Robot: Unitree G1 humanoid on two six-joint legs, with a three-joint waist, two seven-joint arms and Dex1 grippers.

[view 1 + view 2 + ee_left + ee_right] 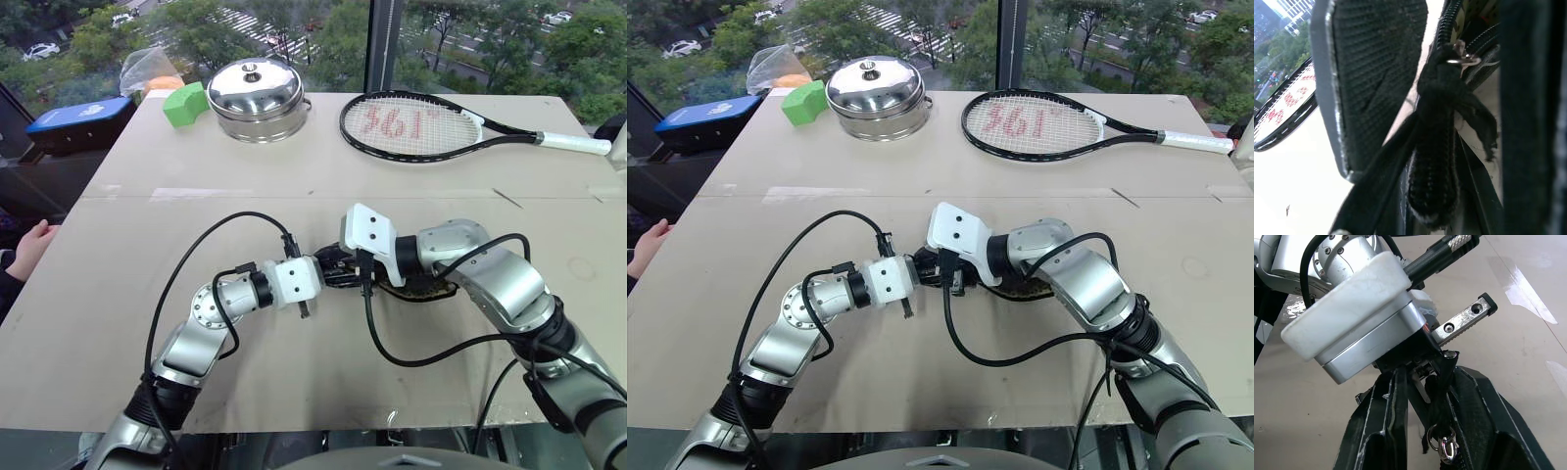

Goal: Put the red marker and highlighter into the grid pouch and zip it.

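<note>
The grid pouch (432,291) lies mid-table, mostly covered by my right arm; only a dark edge with tan lining shows. My left gripper (328,277) reaches in from the left and is shut on the black fabric tab (1435,147) at the pouch's zipper end. My right gripper (1430,374) comes from the right and faces it, its fingers (1386,421) apart. The zipper pull (1447,448) with its metal ring hangs loose between them. The red marker and the highlighter are out of view.
At the back stand a lidded steel pot (257,98), a green foam block (183,103) and a tennis racket (411,127). A blue object (78,117) sits off the table's left corner. A person's hand (29,245) rests at the left edge.
</note>
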